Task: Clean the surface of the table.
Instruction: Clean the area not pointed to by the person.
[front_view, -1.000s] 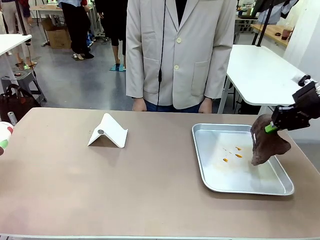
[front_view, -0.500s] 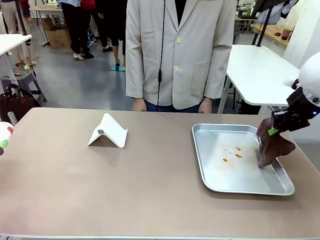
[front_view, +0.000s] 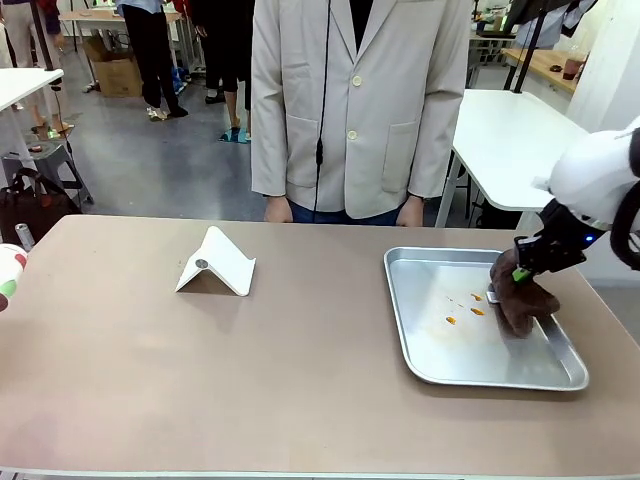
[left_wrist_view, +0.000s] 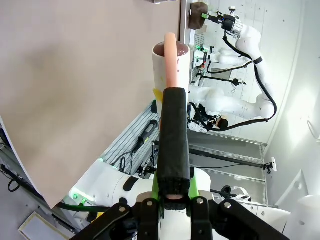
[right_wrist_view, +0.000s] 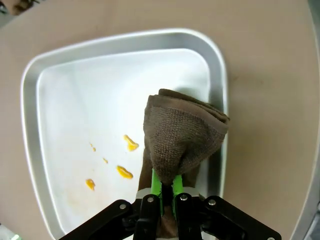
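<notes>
Wiping stage: judged barely begun; the cloth has landed but the stains look untouched.
Table: fills the view from 6 o'clock out to the far edge; no mark can be made out on its bare taupe top.
Left gripper: parked off the table's 9 o'clock edge; its green pads are closed on the black handle of a tool with a pink end.
Tray: shallow metal, lying flat on the table at 3 o'clock.
Orange spots: a few small dabs on the tray floor, near its middle.
Right gripper: green pads pinching the brown cloth, low over the tray's 3 o'clock side.
Cloth contact: bunched on the tray floor, just beside the spots.
White folded stand: at 10 o'clock, well apart from the tray.
Person: standing at 12 o'clock behind the far edge, hands down.
Change: a second ago the cloth hung slack above the tray's 3 o'clock rim; it has since dropped and moved inward.
Meaning: a sweep toward 9 o'clock would probably take the spots.
</notes>
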